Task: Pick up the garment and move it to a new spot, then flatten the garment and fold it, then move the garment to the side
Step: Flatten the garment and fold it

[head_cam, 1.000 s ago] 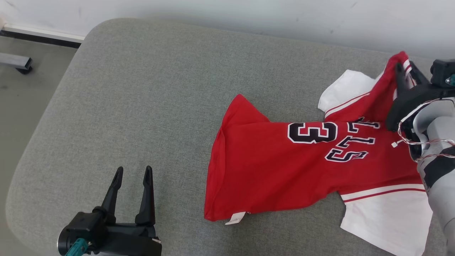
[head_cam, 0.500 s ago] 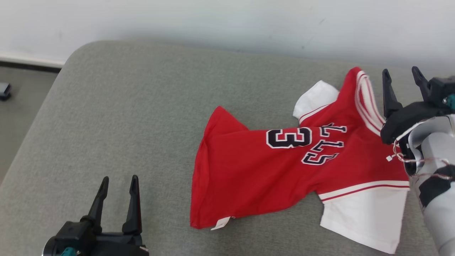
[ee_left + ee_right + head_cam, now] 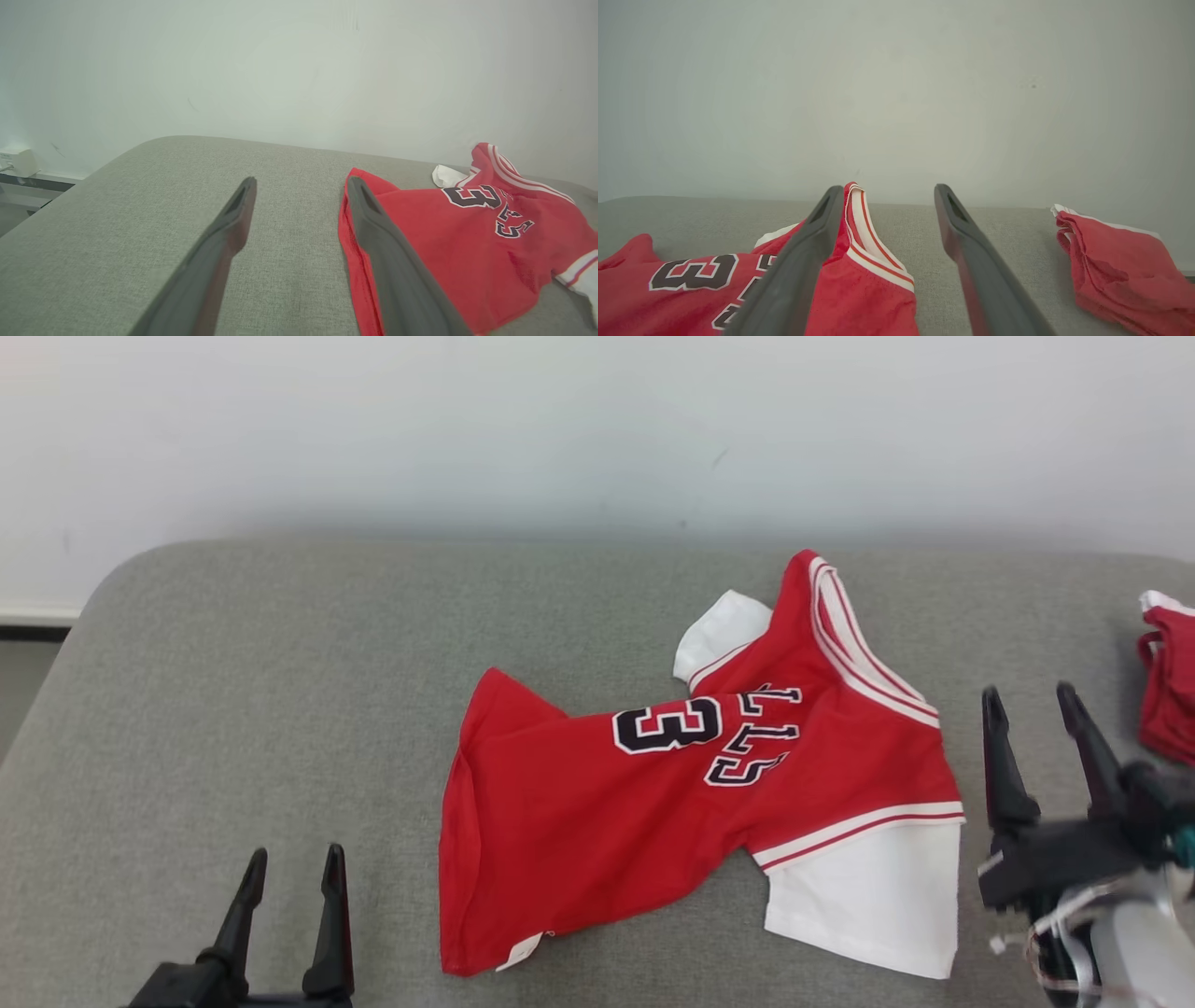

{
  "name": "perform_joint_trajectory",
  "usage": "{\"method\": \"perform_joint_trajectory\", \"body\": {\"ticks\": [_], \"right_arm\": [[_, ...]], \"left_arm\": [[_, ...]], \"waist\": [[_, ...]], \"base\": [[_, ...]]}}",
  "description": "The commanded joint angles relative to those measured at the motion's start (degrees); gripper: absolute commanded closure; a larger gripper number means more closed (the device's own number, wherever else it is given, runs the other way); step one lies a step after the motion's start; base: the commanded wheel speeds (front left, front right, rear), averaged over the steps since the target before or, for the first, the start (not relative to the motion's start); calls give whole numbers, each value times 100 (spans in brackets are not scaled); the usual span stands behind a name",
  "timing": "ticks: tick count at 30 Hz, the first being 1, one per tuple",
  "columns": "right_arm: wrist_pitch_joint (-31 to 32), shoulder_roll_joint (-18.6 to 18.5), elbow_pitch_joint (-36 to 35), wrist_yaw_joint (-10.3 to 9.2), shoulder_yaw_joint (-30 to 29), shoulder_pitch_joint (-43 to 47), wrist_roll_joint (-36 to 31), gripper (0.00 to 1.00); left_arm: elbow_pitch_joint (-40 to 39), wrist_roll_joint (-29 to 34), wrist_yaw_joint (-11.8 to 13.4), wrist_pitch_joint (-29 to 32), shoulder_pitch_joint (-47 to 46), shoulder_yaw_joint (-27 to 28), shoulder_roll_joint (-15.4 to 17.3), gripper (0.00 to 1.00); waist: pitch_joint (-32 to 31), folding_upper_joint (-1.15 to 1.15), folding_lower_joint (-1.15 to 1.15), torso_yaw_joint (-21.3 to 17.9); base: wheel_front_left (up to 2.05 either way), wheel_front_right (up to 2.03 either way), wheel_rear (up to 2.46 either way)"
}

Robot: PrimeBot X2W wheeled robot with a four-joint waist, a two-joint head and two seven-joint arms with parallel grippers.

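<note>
While the jersey (image 3: pixel 653 803) lies rumpled just left of my right gripper (image 3: pixel 1027 693) — fingers spread, empty — its collar (image 3: pixel 845 630) stands up, so flattening seems next. My left gripper (image 3: pixel 295 852), likewise agape, has the hem (image 3: pixel 455 868) rightward.

The garment (image 3: pixel 691 803) lies on the table (image 3: pixel 280 691). Left of the garment, nearer the robot, is the left claw (image 3: pixel 295 852); just right of it, the right claw (image 3: pixel 1028 693); farther right, a folded cloth (image 3: pixel 1167 681). Behind it stands the wall (image 3: pixel 560 429).
</note>
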Motion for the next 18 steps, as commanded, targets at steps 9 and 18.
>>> {"method": "perform_joint_trajectory", "body": {"ticks": [9, 18], "right_arm": [[2, 609, -1410, -15, -406, 1649, -18, 0], [2, 872, -1970, -14, -429, 2439, -42, 0]], "left_arm": [[11, 134, 7, -17, 337, 25, 154, 0], [-99, 322, 7, -17, 552, 53, 131, 0]], "waist": [[-307, 0, 1, -290], [-348, 0, 1, -396]], "base": [[0, 0, 0], [0, 0, 0]]}}
